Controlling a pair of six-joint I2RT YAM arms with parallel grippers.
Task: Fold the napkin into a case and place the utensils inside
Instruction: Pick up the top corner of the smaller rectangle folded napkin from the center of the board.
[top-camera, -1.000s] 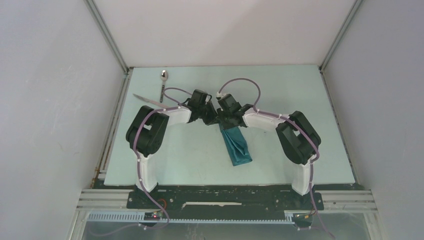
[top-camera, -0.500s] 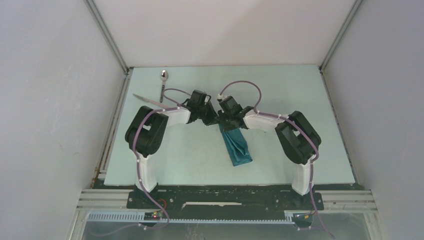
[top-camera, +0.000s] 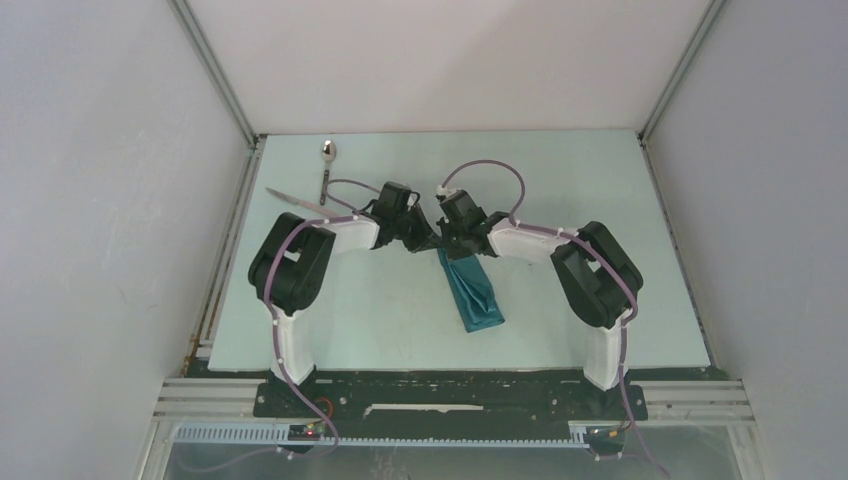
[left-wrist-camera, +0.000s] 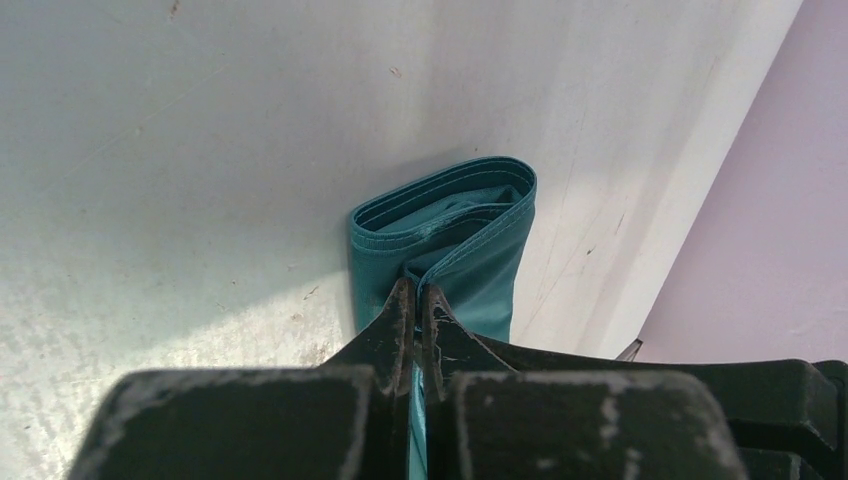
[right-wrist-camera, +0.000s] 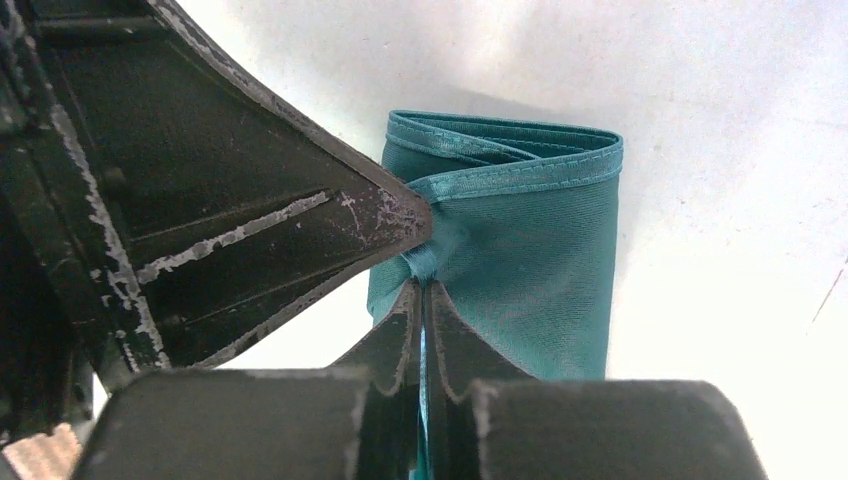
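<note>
Your overhead view is evenly and softly lit: the pale bench (top-camera: 560, 180) reads clean, and the arms (top-camera: 295, 265) throw only faint, short shadows. The spoon (top-camera: 327, 150) at far left gives a small bright glint. Things look small there, but sharp.

In your left wrist view a grey shadow hugs the left and far edges of the teal napkin (left-wrist-camera: 470, 250), with a bright band of bench on its right. The near black jaws are blurred.

In your right wrist view the bench washes out almost white at right. The napkin's stitching is crisp, and the jaws at the bottom edge are soft.
</note>
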